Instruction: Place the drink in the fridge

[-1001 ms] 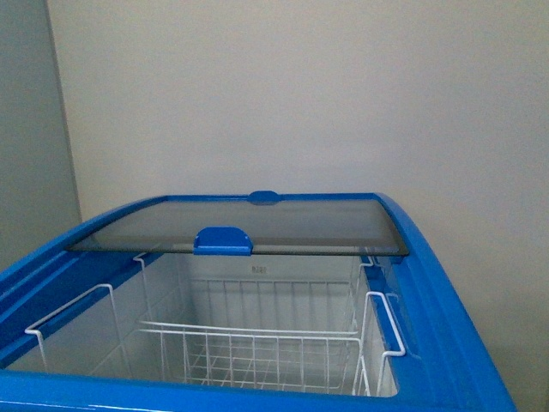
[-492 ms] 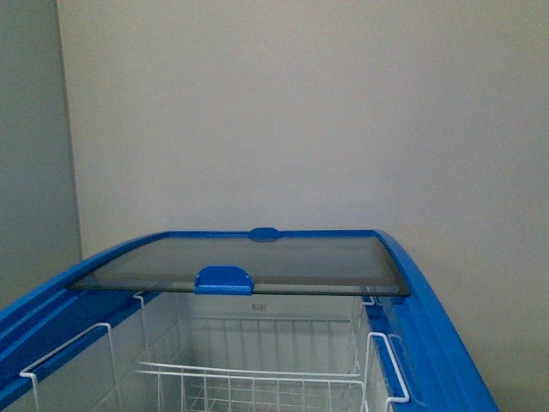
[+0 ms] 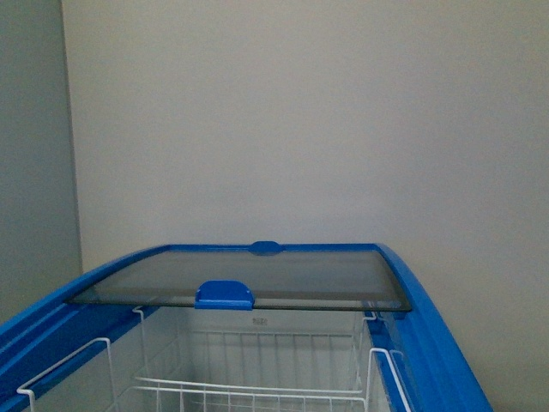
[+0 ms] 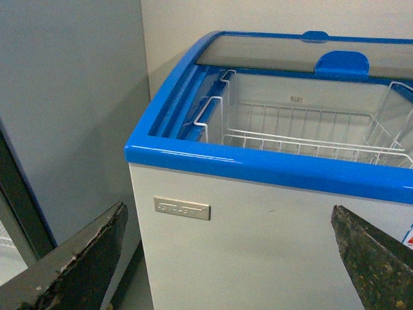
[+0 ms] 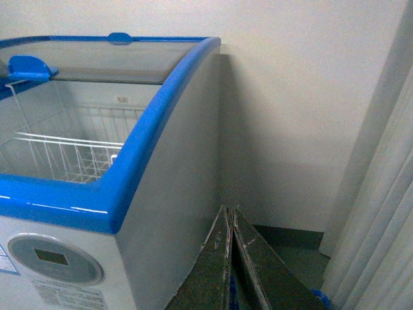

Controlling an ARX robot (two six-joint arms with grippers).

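Pale, bare wall fills most of the front view, with the fridge [image 3: 433, 343] sitting lower in the picture than it did a second ago: its blue rim and the white wire basket [image 3: 249, 390] have slid toward the bottom edge, and less of the open compartment shows. The robot's body camera has evidently tilted up or pulled away, while the chest cooler itself appears unmoved. Its curved sliding glass top [image 3: 249, 275] remains pushed to the far end, blue handle [image 3: 225, 294] at the near edge of the pane, so the near half stays open for loading.

For the task, the opening step looks done, yet the drink appears in none of the three views; where it is cannot be told from these pictures. The wire basket seen from the left wrist view [image 4: 310, 139] shows no red container in the part visible.

The left gripper [image 4: 226, 258] hangs before the fridge's white front wall [image 4: 271, 252], its jaws spread wide and holding nothing, touching nothing. The right gripper [image 5: 230, 271] hovers beside the fridge's right corner [image 5: 129, 206], near the wall and a pale curtain [image 5: 381, 219]; its jaws are pressed together with only a thin seam between them, and nothing is seen gripped there.
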